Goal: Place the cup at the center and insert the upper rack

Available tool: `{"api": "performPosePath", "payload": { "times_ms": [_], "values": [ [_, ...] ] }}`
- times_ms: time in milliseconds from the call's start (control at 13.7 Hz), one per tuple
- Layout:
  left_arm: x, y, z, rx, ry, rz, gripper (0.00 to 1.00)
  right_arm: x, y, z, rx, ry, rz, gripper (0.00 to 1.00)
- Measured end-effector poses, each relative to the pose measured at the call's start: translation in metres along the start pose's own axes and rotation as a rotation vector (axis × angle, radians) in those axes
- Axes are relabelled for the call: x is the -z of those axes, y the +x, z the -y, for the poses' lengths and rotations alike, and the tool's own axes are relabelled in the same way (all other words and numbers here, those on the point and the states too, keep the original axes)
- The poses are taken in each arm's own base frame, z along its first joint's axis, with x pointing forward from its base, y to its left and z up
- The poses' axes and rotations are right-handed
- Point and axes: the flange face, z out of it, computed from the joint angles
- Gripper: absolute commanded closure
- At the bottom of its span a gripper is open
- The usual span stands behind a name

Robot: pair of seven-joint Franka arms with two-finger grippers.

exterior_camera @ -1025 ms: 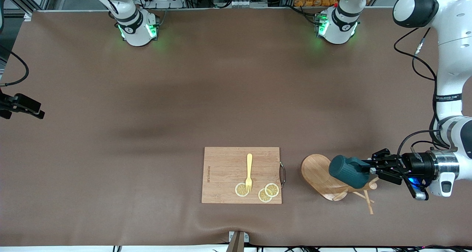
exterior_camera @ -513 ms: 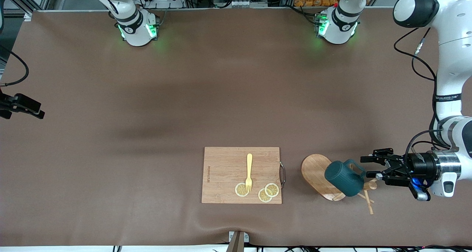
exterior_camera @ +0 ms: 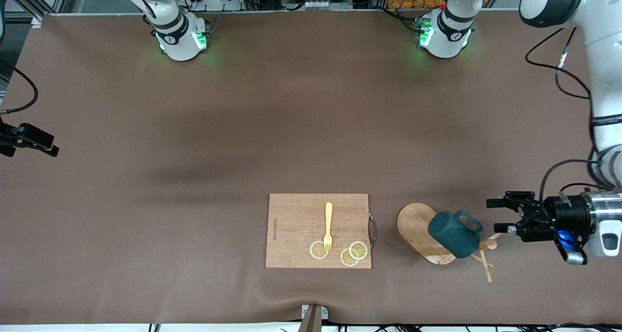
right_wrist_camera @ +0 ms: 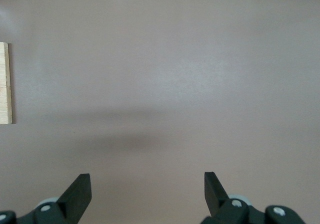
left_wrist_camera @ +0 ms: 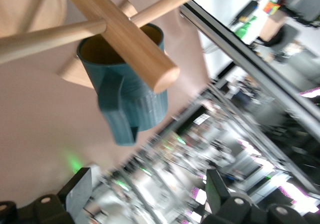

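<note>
A brown table (exterior_camera: pixel 194 142) fills the scene, with metal framing and cables along its edge by the arm bases. On it lies a cutting board (exterior_camera: pixel 296 230) with a fork (exterior_camera: pixel 328 227) and lemon slices (exterior_camera: pixel 353 253). Beside it, toward the left arm's end, the wooden rack (exterior_camera: pixel 418 227) stands upright; the ribbed teal cup (exterior_camera: pixel 452 235) rests against it. The left gripper (exterior_camera: pixel 501 215) is spread, empty, near the cup. The right gripper (right_wrist_camera: pixel 147 186) waits over bare table, released.

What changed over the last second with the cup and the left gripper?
The left gripper let go of the cup, opened and drew back toward the left arm's end of the table. The cup tipped down and now hangs on the rack. The board, fork and lemon slices stayed put; the right arm waits.
</note>
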Motion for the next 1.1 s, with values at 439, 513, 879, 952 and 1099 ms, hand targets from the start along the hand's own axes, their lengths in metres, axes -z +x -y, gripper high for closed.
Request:
{"api": "performPosePath", "payload": {
  "times_ms": [439, 513, 879, 952, 1099],
  "values": [
    [-0.020, -0.117, -0.069, -0.284, 0.462, -0.241, 0.00, 0.000, 0.000, 0.004, -0.003, 0.033, -0.001, 0.00],
    [-0.030, -0.139, -0.077, -0.336, 0.569, -0.279, 0.00, 0.000, 0.000, 0.004, -0.003, 0.034, 0.004, 0.00],
    [-0.053, -0.238, -0.086, -0.526, 0.962, -0.426, 0.00, -0.003, -0.006, 0.005, 0.000, 0.040, 0.055, 0.00],
    [-0.051, -0.255, -0.083, -0.549, 1.009, -0.443, 0.00, -0.002, -0.007, 0.005, 0.000, 0.040, 0.063, 0.00],
    [-0.042, -0.288, -0.076, -0.594, 1.064, -0.457, 0.00, 0.002, -0.009, 0.005, 0.001, 0.041, 0.066, 0.00]
  ]
}}
